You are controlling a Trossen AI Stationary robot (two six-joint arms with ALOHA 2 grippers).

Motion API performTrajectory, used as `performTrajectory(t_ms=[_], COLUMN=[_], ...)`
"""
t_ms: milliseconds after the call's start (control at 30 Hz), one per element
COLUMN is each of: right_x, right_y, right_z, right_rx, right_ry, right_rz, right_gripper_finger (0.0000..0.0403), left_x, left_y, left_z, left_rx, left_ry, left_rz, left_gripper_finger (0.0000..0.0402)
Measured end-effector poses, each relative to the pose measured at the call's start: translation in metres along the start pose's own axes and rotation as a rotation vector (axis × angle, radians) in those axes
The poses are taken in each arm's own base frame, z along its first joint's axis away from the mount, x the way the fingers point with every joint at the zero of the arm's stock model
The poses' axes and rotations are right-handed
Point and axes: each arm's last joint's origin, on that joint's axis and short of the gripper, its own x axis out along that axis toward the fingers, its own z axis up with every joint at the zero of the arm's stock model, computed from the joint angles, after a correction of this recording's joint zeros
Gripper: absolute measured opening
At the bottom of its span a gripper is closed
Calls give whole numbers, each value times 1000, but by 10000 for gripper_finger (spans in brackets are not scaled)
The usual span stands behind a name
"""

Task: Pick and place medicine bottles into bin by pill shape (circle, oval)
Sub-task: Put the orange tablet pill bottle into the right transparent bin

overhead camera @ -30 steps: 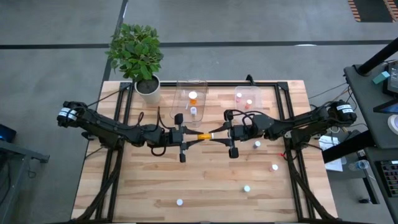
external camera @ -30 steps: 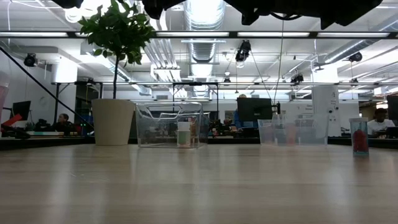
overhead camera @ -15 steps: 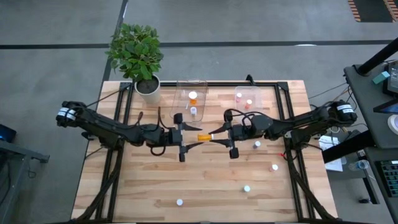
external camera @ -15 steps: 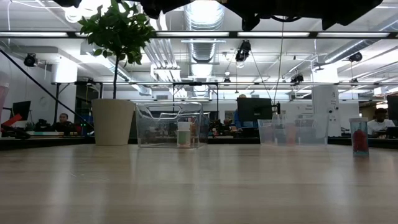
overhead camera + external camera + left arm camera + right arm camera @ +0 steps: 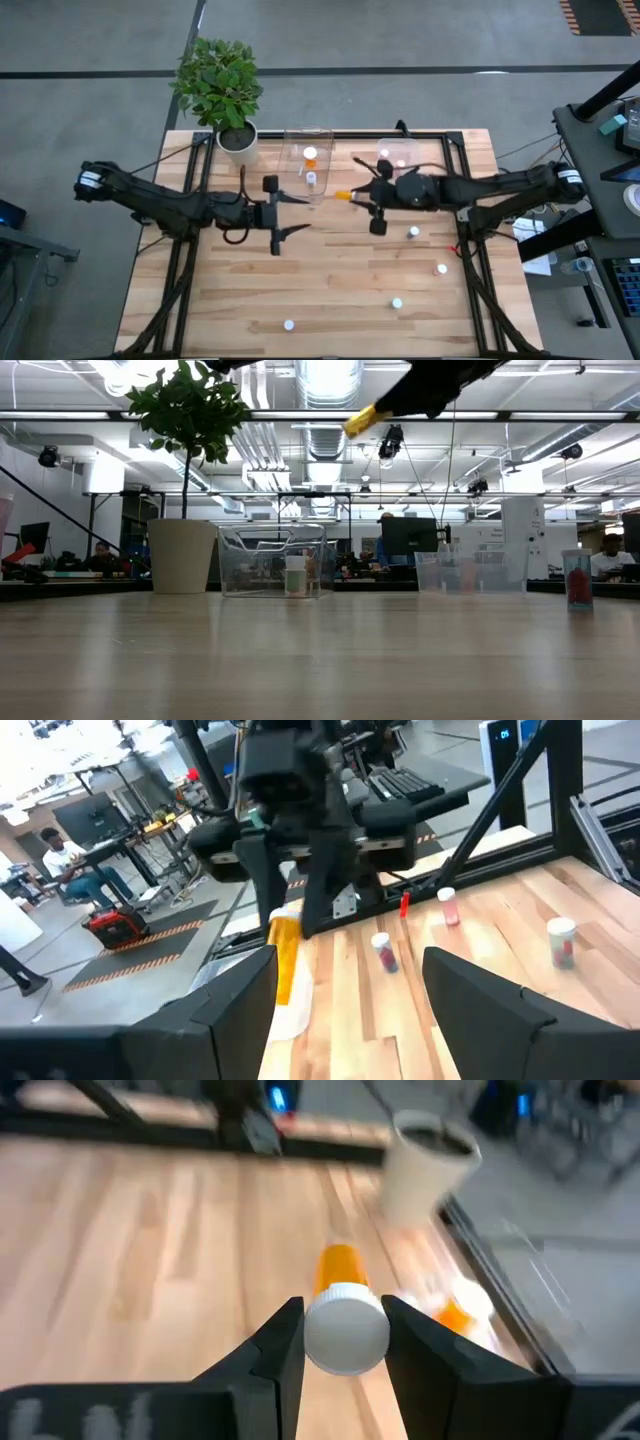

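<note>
An orange medicine bottle (image 5: 343, 195) with a white cap hangs above the table's middle, with my right gripper (image 5: 356, 194) shut on it; it also shows high in the low view (image 5: 362, 420). My left gripper (image 5: 292, 214) stands open to its left with nothing between its fingers. Behind them stand two clear bins: the left one (image 5: 322, 135) holds a white-topped orange bottle and a white-topped bottle, the right one (image 5: 400, 143) holds pinkish-topped ones. Loose bottles (image 5: 413, 232) stand upright on the wood at the near right. My right gripper pinches the orange bottle at its white-capped end (image 5: 345, 1330) between its two fingers (image 5: 285, 1342). The fingers come from the table's right, slanting slightly down. The bottle lies along them, its orange body (image 5: 339, 1268) sticking out past the tips. It is lifted clear of the table.
A potted plant (image 5: 222, 88) stands at the far left corner. Further loose bottles stand at the near right (image 5: 441, 268), (image 5: 397, 302) and near the front edge (image 5: 289, 324). Bare wood lies at the near left. People sit at desks in the room beyond.
My left gripper has opened, let go of the orange bottle and drawn back toward the table's left edge. My right gripper has kept the bottle, tipped up closer to level, and carried it toward the far edge and a little to the right.
</note>
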Motion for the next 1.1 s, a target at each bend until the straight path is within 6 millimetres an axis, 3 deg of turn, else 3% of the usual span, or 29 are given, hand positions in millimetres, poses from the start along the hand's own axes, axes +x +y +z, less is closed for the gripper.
performTrajectory(t_ms=[267,533,800,1100], right_x=[-10,-9,-1,9], right_y=[-41,-87,-131,-173], right_z=[21,24,-2,-38], right_rx=[76,163,235,305], right_ry=[310,576,801,933], right_rz=[-86,-94,-87,-4], right_gripper_finger=[111,111,111,111], left_x=[-7,-2,-4,-4], left_y=[3,-1,-2,-2], left_z=[1,-6,-9,-11], left_rx=[29,63,75,83], left_ry=[21,68,101,125], left_rz=[-5,-23,-35,-39], left_gripper_finger=[233,233,233,233])
